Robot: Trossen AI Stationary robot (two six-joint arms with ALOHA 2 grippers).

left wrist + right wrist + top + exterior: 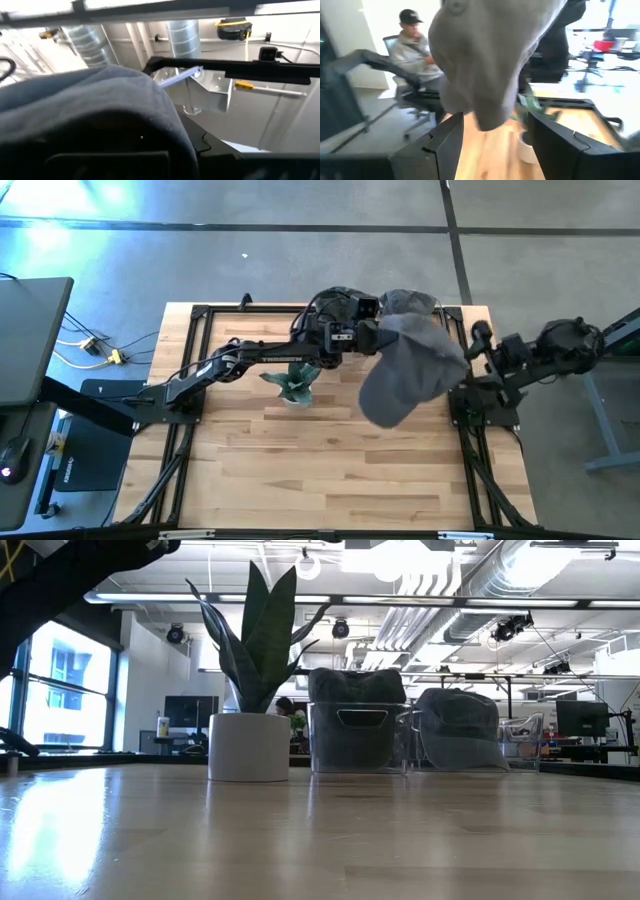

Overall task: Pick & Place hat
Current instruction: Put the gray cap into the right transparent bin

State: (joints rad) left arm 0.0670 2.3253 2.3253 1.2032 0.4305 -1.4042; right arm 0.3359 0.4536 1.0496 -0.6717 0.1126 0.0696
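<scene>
— Grey, that soft fabric hat point(410, 370): from above, who grips it?
— Left end effector point(375, 335), above the wooden counter point(320, 470); the hat hides its fingers.
— Low view?
— White-potted plant point(250, 745), clear bin point(358, 735).
— Right end effector point(492, 140)?
— Spread open beneath the hat; a seated person point(415, 47) behind.

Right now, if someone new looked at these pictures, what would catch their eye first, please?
The large grey hat held up in the air over the table's right far part stands out first; the left pincer grips it at its far edge. Next comes the potted snake plant in its white pot, standing near the middle of the wooden table. Beside it sits a clear bin holding a dark hat, while the right arm moves at the right edge.
</scene>
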